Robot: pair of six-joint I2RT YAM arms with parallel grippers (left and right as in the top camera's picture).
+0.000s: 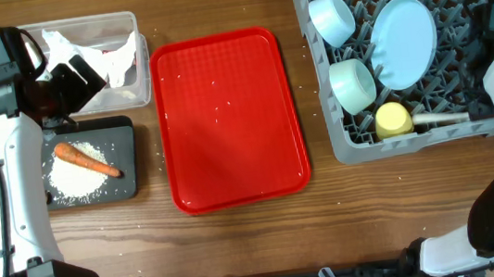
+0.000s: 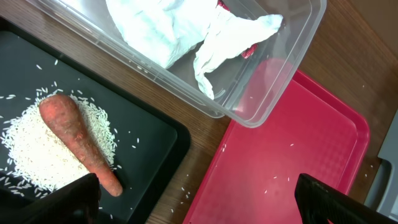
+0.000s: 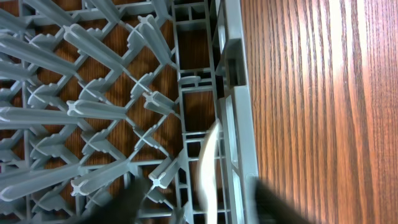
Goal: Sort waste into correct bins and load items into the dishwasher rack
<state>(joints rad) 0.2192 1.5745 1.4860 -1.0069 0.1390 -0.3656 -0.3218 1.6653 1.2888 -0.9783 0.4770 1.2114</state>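
Red and flat, the rectangular plastic tray (image 1: 235, 158) in the middle of the brown wooden desk (image 1: 241, 251) carries only a few stray grains. To its right, the large grey plastic dishwasher rack (image 1: 416, 144) already holds the pale blue round plate (image 1: 404, 41), two pale blue bowls (image 1: 333, 19) (image 1: 353, 86), the small yellow cup (image 1: 393, 120) and the white plastic spoon (image 1: 441, 118). To its left, the clear rectangular plastic tub (image 1: 133, 77) contains the crumpled white paper napkin (image 2: 168, 31) and the small red wrapper (image 2: 249, 51); the shallow black tray (image 1: 120, 125) holds the orange carrot (image 1: 86, 160) on white rice (image 1: 70, 180). I judge the task nearly finished. The left tool (image 2: 199, 202) hangs wide open and empty over the clear tub and the black tray; the right tool (image 3: 199, 200) stands open around the spoon, not clamping it. Nothing of the room beyond the desk is visible.
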